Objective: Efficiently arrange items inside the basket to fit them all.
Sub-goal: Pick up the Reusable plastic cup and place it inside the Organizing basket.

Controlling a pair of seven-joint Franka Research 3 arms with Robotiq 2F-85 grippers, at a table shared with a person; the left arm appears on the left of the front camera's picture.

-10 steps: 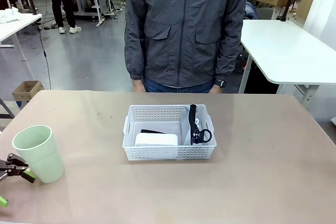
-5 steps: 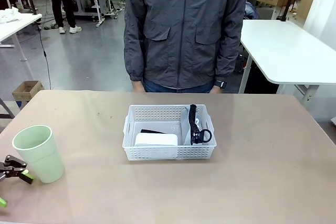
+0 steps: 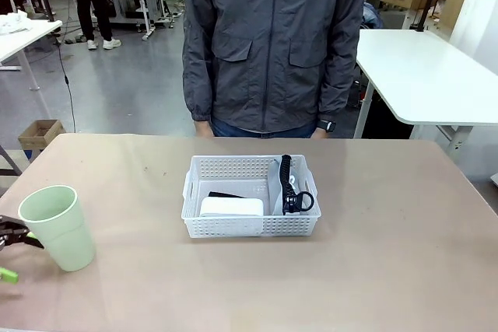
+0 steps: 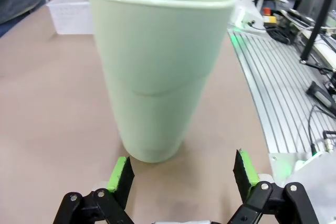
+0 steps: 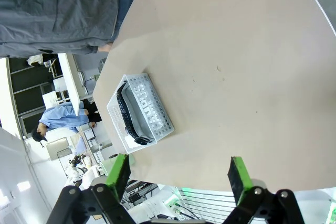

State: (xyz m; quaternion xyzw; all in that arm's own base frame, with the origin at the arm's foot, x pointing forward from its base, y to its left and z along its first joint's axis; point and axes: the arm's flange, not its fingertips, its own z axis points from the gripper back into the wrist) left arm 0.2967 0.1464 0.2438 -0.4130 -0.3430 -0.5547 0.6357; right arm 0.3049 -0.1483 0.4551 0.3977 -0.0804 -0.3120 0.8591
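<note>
Right now the pale green cup (image 3: pixel 57 226) is standing upright on the table (image 3: pixel 389 270), well left of the basket (image 3: pixel 250 195), just ahead of the left gripper (image 4: pixel 182 171), whose fingers are gaping apart. Right gripper (image 5: pixel 178 174) fingers are likewise spread, gripping nothing. Inside the basket are lying the white device (image 3: pixel 232 207), black strap and pouch (image 3: pixel 285 184).

cup (image 4: pixel 160 72) blocks L gripper (image 4: pixel 182 173), table (image 3: pixel 389 270) open

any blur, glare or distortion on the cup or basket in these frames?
Front view: even light, cup and basket sharp, soft shadows. Left wrist view: wide-angle lens bulges the cup, background soft. Right wrist view: rolled sideways, basket small but clear, table matte, no glare.
</note>
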